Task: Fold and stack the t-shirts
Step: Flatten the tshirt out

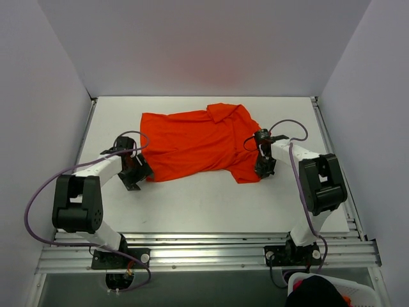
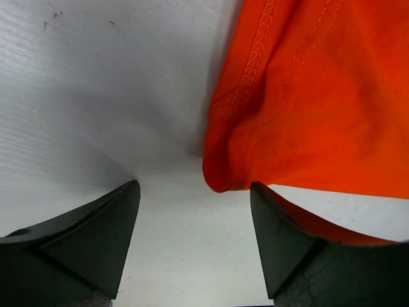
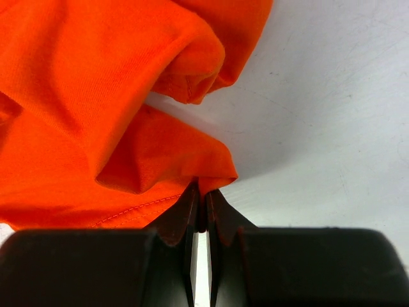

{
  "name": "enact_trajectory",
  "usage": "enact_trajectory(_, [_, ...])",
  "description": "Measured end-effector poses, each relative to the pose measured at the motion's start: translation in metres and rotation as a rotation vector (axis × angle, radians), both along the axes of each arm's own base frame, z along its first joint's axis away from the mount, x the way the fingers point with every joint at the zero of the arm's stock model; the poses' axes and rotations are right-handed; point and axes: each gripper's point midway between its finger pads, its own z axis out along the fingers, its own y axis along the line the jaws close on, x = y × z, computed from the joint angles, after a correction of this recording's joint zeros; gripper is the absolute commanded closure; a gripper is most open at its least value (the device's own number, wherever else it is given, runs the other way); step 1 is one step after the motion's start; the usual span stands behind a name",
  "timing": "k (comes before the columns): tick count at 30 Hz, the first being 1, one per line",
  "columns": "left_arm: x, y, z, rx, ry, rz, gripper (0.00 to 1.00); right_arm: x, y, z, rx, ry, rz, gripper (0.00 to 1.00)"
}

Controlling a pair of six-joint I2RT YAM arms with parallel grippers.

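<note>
t-shirt (image 1: 192, 144): matt wrinkly cloth w/ stitched hems; table (image 1: 211, 204): smooth, matt; left gripper (image 2: 195, 192): matt blk plastic.

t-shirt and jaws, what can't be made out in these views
- Top view: the t-shirt is folded over at its upper right, hiding what lies beneath.
- Top view: the bin is cut off by the bottom edge; its dark contents are unidentifiable.
- Left wrist view: the frame edges crop the cloth, so which corner lies by the open left jaws is unclear.
- Right wrist view: the shut right jaws hide how much cloth they pinch.
</note>
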Motion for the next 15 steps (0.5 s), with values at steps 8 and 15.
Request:
enact_trajectory(8, [0.023,-0.008,-0.002,0.003,-0.021,0.003,0.31,0.008,0.000,0.004,-0.009,0.009,0.025,1.00])
enact_trajectory(15, [0.031,-0.017,-0.004,0.011,-0.032,-0.016,0.54,0.016,-0.003,0.000,-0.017,0.024,0.030,1.00])
